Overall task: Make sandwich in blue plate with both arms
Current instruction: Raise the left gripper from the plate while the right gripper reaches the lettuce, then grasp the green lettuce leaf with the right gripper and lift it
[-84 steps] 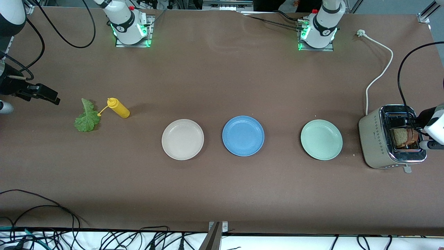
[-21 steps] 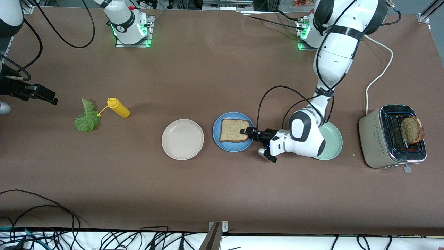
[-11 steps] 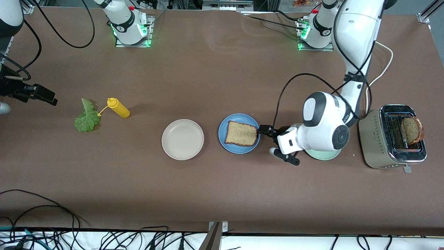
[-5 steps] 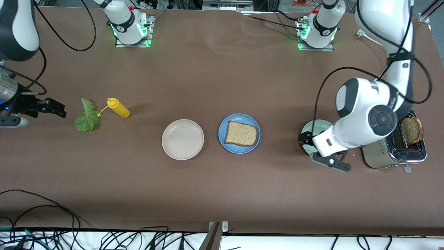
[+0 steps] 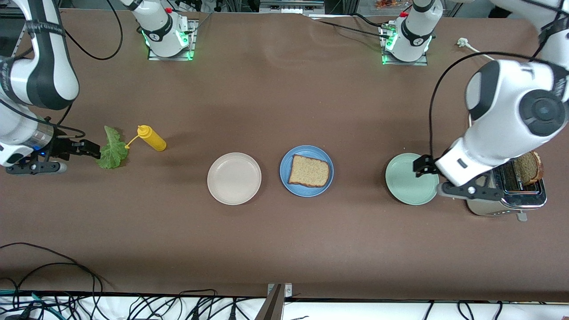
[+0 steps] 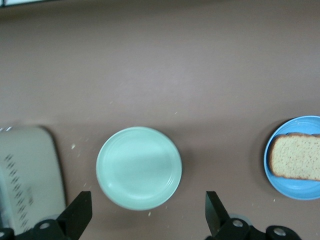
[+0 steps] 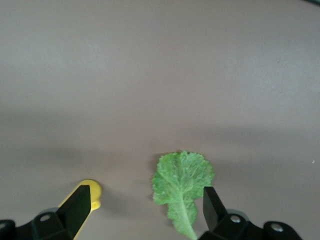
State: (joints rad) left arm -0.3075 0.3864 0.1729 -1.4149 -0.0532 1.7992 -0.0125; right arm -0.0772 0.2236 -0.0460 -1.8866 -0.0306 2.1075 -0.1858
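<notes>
Front view: lettuce leaf (image 5: 112,152) lies just beside open right hand (image 5: 91,149).

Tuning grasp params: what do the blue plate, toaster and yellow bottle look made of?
Blue plate: matte, no glare, probably plastic or melamine. Toaster: cream body, shiny top plate that reflects, likely metal there. Yellow bottle: smooth opaque squeeze-type, apparently soft plastic.

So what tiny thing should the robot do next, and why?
Probably lower the right pincer onto the lettuce leaf and pinch it. One bread slice already lies on the blue plate with nothing on top, and that open pincer hangs right at the leaf's edge. The left pincer is open over the green plate.
</notes>
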